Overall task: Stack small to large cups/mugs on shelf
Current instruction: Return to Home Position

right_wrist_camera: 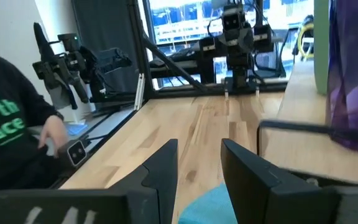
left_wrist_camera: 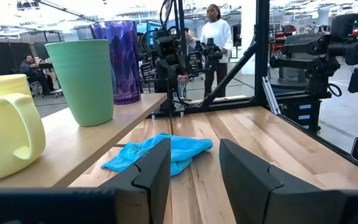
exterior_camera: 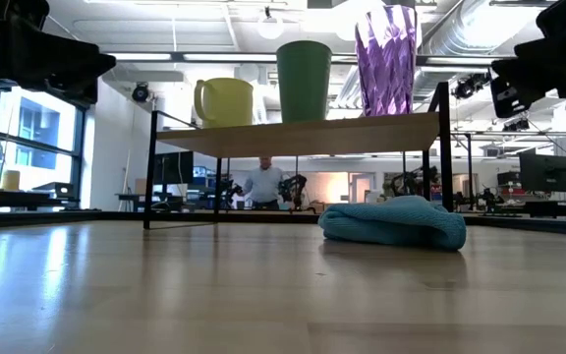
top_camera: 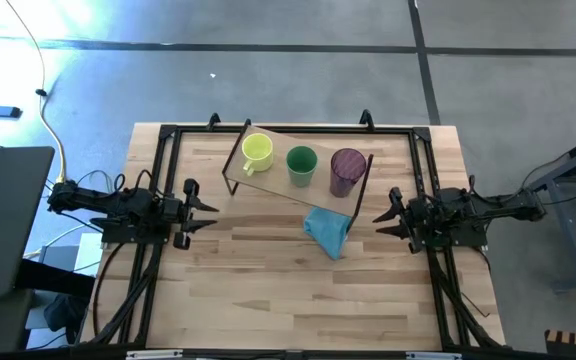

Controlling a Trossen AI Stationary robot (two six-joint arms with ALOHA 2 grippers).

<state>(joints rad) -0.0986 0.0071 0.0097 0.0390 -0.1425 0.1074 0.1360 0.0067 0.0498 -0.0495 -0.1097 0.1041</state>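
On the shelf (top_camera: 268,183), yellow mug (top_camera: 257,151), green cup (top_camera: 301,164) and purple tumbler (top_camera: 346,170) are set in a row (shortest to tallest). Left gripper (top_camera: 209,214) and right gripper (top_camera: 380,223) are held at opposite sides of the table (top_camera: 268,275), fingers parted, empty.

Left gripper (top_camera: 211,215) and right gripper (top_camera: 379,221) face inward, fingers parted.

Shelf (exterior_camera: 312,133): light wooden board on thin black legs, standing on the wooden table top (exterior_camera: 214,295). It carries, left to right, a yellow mug (exterior_camera: 226,101) with its handle to the left, a green cup (exterior_camera: 304,81) and a purple ribbed tumbler (exterior_camera: 386,61), all upright and apart. Blue cloth (exterior_camera: 393,222): crumpled heap on the table top near the shelf's right leg. Background: a person (exterior_camera: 264,185) seen between the legs, with the dark left arm (exterior_camera: 28,49) and right arm (exterior_camera: 548,59) at the upper corners.
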